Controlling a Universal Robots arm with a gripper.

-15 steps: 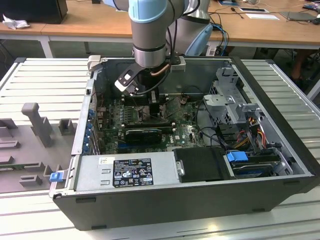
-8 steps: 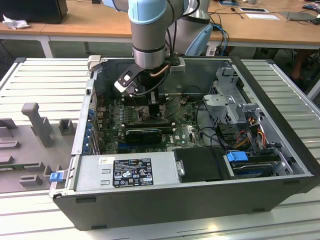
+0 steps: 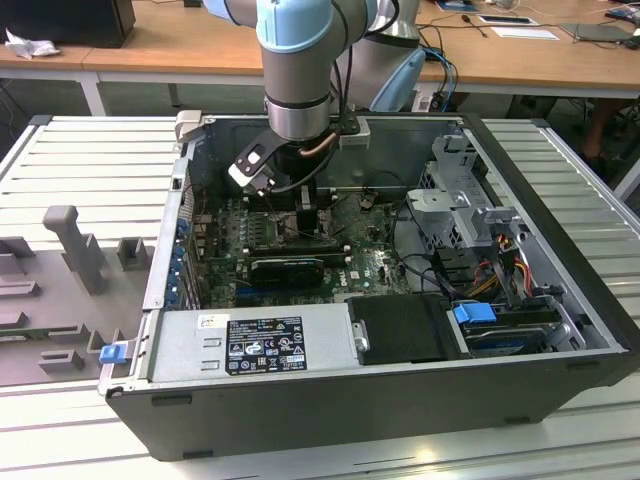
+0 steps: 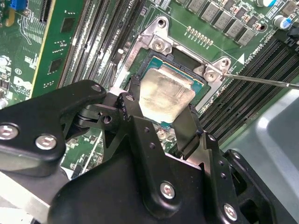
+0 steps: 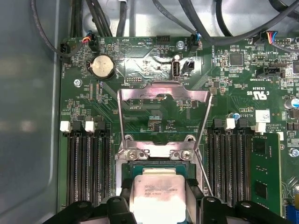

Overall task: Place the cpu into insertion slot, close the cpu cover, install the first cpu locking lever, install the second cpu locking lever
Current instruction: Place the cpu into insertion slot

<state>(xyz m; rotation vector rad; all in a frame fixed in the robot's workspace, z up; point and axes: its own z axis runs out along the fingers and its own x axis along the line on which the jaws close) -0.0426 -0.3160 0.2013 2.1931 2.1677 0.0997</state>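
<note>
Your gripper [image 4: 163, 106] is open around the cpu [image 4: 167, 93], with one black finger [image 4: 134, 100] beside each of two opposite edges. The chip sits low over the insertion slot [image 4: 158, 44], near the middle of the motherboard [image 5: 154, 60], between its two banks of memory slots [image 5: 88, 158]; I cannot tell whether it has bottomed in the socket. In the exterior view the arm reaches straight down into the open computer case [image 3: 560, 290].

The step in hand looks to be seating the chip. Keep it level and its edges square with the silvery rim; let it settle by its own weight rather than pressing; back away only when the green border shows evenly inside the rim on every side. Mind the thin locking lever [image 4: 261, 80], which stands free just beside one corner of the slot and near a finger. The cpu cover [image 5: 140, 92] lies swung open beyond the slot's hinge edge, toward the coin cell [image 5: 101, 66], so nothing is over the slot.

The chip's metal top faces up; it is near square, so it has no real long axis. In the first wrist view its edges run parallel to the rim and the memory slots; the edges beside the fingers face the two banks.
</note>
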